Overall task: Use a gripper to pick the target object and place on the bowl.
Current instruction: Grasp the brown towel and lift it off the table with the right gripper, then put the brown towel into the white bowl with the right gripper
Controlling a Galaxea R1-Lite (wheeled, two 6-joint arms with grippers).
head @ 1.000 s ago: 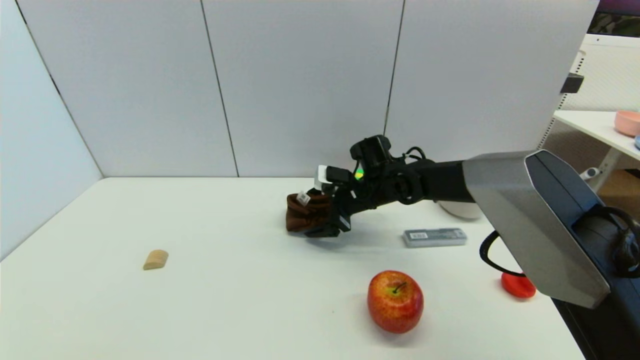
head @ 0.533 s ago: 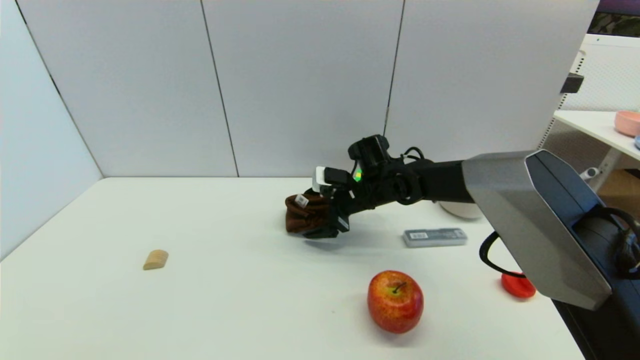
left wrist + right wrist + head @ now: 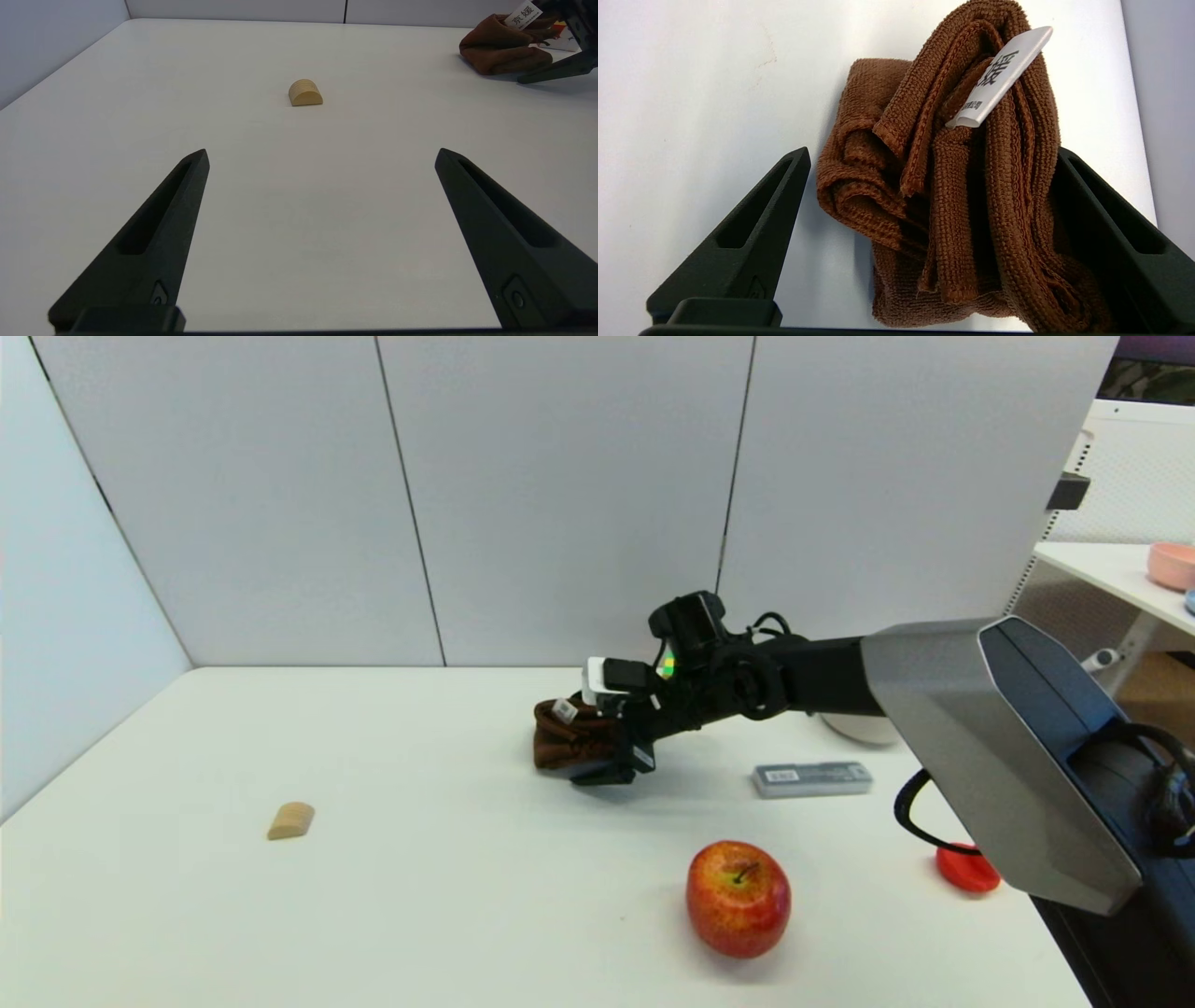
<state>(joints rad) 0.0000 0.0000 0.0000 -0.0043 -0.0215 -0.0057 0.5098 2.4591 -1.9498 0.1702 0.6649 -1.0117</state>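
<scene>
Nearest me on the white surface (image 3: pixel 420 896) sits a red apple (image 3: pixel 738 898). Farther out, a grey flat case (image 3: pixel 811 778) lies beside my right arm, and a wooden block (image 3: pixel 290 820) sits well to the left. Beyond the apple, my right pincer (image 3: pixel 607 737) straddles the brown cloth bundle (image 3: pixel 568 739), which rests on the surface. My right wrist view shows what the head view hides: one finger presses the cloth (image 3: pixel 952 196), the other stands just apart. Its white tag (image 3: pixel 999 77) carries printed characters I cannot read. My left pincer (image 3: pixel 322 156) hangs spread, holding nothing. Farthest, the off-white bowl (image 3: pixel 864 728) peeks from behind my arm.
</scene>
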